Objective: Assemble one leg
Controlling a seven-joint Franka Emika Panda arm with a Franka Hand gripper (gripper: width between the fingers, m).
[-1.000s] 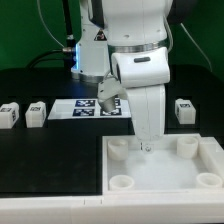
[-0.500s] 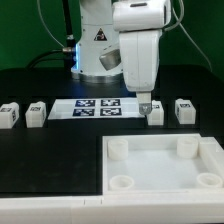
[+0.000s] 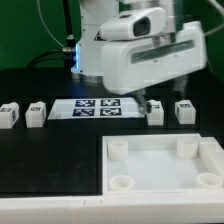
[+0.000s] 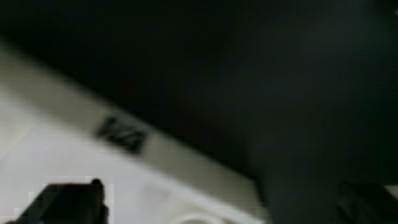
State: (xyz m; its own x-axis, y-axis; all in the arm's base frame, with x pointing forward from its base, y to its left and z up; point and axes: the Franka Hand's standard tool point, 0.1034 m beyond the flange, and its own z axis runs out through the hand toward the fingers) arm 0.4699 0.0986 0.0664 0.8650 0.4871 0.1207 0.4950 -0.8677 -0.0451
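Note:
Four small white legs with tags stand in a row on the black table: two at the exterior view's left (image 3: 10, 113) (image 3: 37, 112) and two at its right (image 3: 155, 114) (image 3: 184, 110). My gripper (image 3: 150, 103) hangs just above the inner right leg, with most of it in plain view below the tilted hand. In the wrist view my gripper (image 4: 217, 193) is open, its dark fingertips (image 4: 68, 203) far apart at the frame's edges. Between them lies a blurred white surface (image 4: 89, 160) with a dark mark. I cannot tell which part it is.
The large white square tray-like piece (image 3: 150, 168) with round corner sockets lies at the front. The marker board (image 3: 98, 106) lies behind it in the middle. The robot base (image 3: 90, 55) stands at the back.
My gripper moved from over the tray-like piece back to the inner right leg. The hand has since turned and tilted, so its broad side now faces the exterior view.

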